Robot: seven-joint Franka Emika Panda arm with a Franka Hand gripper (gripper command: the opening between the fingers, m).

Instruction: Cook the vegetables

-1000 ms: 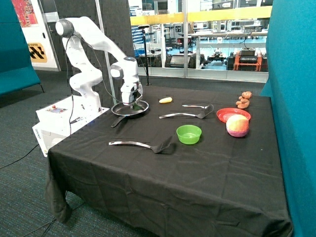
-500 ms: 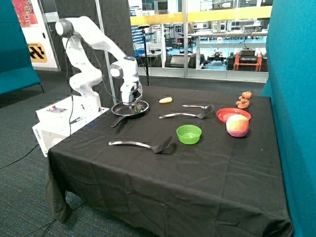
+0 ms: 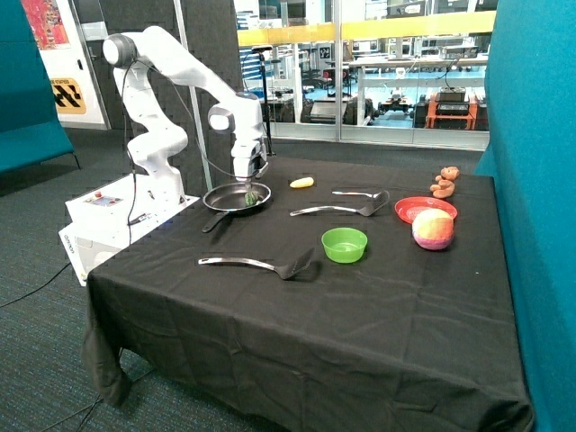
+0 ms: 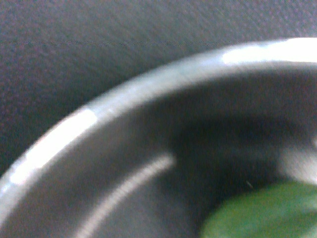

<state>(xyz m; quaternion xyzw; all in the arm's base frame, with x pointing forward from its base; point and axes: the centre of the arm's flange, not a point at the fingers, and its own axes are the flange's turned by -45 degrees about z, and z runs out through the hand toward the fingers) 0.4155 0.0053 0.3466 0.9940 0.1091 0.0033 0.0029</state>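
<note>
The dark green pepper-like vegetable (image 3: 254,194) lies in the black frying pan (image 3: 216,200) at the table's far corner near the robot base. The gripper (image 3: 249,180) hangs just above it, over the pan's side nearest the yellow vegetable. The yellow oblong vegetable (image 3: 301,183) lies on the black cloth just beyond the pan, apart from it. The wrist view shows the pan's grey rim (image 4: 148,84) and part of the green vegetable (image 4: 262,213) inside it; the gripper itself does not show there.
Three black spatulas lie on the cloth: one near the front (image 3: 261,265), two mid-table (image 3: 337,210) (image 3: 360,193). A green bowl (image 3: 345,244) stands in the middle. A red plate (image 3: 409,205), a pink-and-yellow fruit (image 3: 433,228) and brown pieces (image 3: 443,183) are by the teal wall.
The gripper has risen from inside the pan and shifted slightly toward the yellow vegetable. The green vegetable stays in the pan.
</note>
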